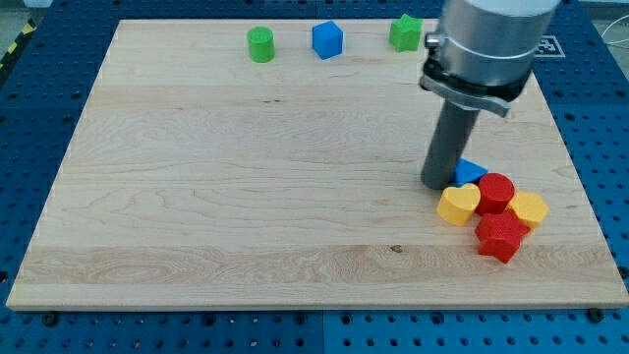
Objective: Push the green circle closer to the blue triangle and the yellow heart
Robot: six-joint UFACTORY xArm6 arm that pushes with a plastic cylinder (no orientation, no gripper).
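The green circle (260, 44) sits near the view's top edge of the wooden board (246, 177), left of centre. The blue triangle (470, 171) lies at the view's right, mostly hidden behind my rod. The yellow heart (458, 205) lies just below it. My tip (438, 184) rests on the board directly left of the blue triangle and just above the yellow heart, touching or nearly touching both. The green circle is far from my tip, up and to the left.
A blue cube (327, 39) and a green star (405, 32) sit along the top edge. A red cylinder (495, 193), a yellow block (530, 208) and a red star-like block (501, 236) cluster beside the heart.
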